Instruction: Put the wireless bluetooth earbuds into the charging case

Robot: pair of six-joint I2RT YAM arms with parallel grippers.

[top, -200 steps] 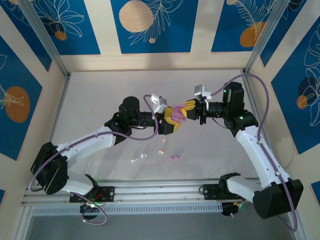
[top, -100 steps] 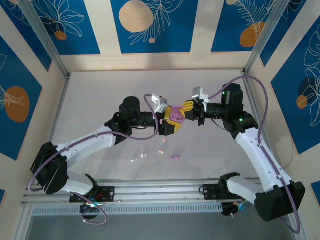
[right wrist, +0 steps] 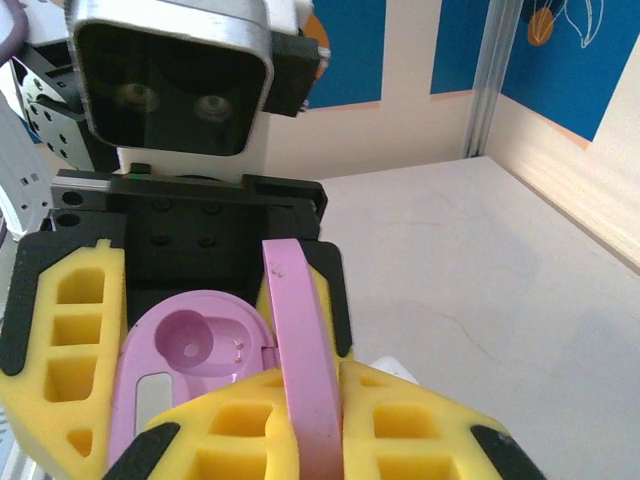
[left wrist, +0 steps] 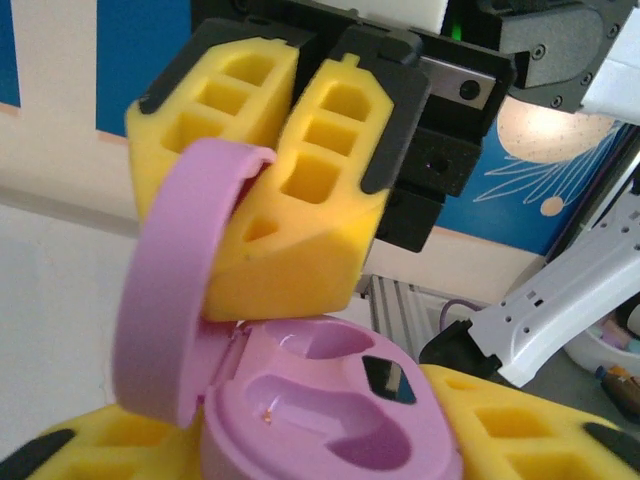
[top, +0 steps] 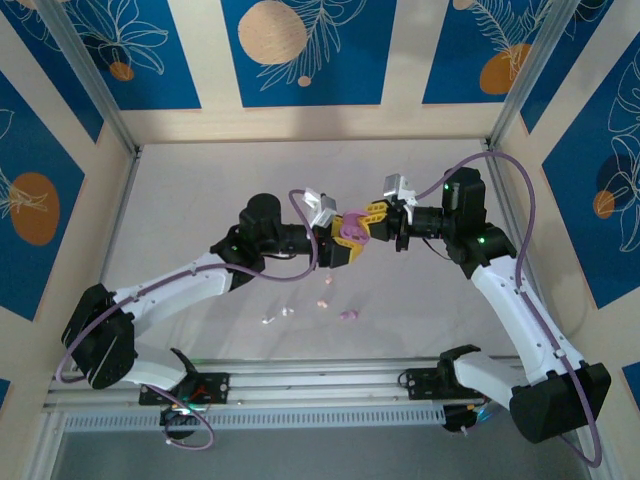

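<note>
The charging case [top: 352, 228] hangs in mid-air between the two arms, above the middle of the table [top: 200, 190]. The left fingers [left wrist: 520, 425] are clamped on either side of its pink base, with the two moulded sockets facing up and both empty. The lid [left wrist: 165, 300] stands swung open at the base's 9 o'clock in the left wrist view. The right fingers [left wrist: 320, 180] are closed on its upper edge, yellow pads pressed to both faces. From the right wrist camera the same lid runs as a thin pink band between those pads.

The earbuds [top: 347, 315] lie loose on the table, scattered from about 6 to 7 o'clock of the case and well below it, none yet in a socket.

The step in hand looks like opening and presenting the case: lid up, sockets exposed, nothing loaded. Next, I judge that the right fingers must let go of the lid without knocking it shut. They would then go down to a bud at 6 o'clock and pinch it. The buds are tiny and glossy, so they could skid, and each must be turned to match its socket
</note>
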